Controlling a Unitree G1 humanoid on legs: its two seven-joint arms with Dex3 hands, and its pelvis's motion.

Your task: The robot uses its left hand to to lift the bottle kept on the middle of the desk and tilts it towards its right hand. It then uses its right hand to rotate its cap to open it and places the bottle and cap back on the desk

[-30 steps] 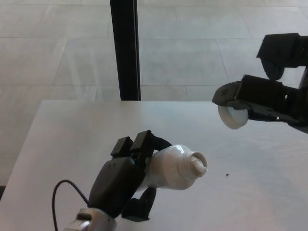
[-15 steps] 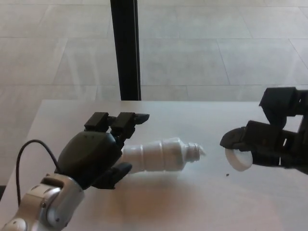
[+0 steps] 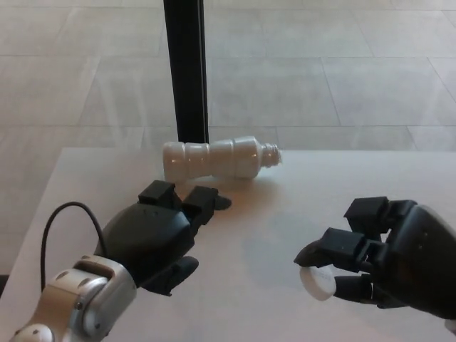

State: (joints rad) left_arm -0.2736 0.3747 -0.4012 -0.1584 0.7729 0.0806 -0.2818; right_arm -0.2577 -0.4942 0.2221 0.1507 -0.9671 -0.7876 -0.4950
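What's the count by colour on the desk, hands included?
White: 2, the bottle lying on its side and the cap
Black: 2, the left hand and the right hand, which holds the cap
Total: 4

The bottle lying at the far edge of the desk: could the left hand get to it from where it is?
Probably yes. The left hand is open and empty, and only bare desk lies between it and the bottle, which lies on its side.
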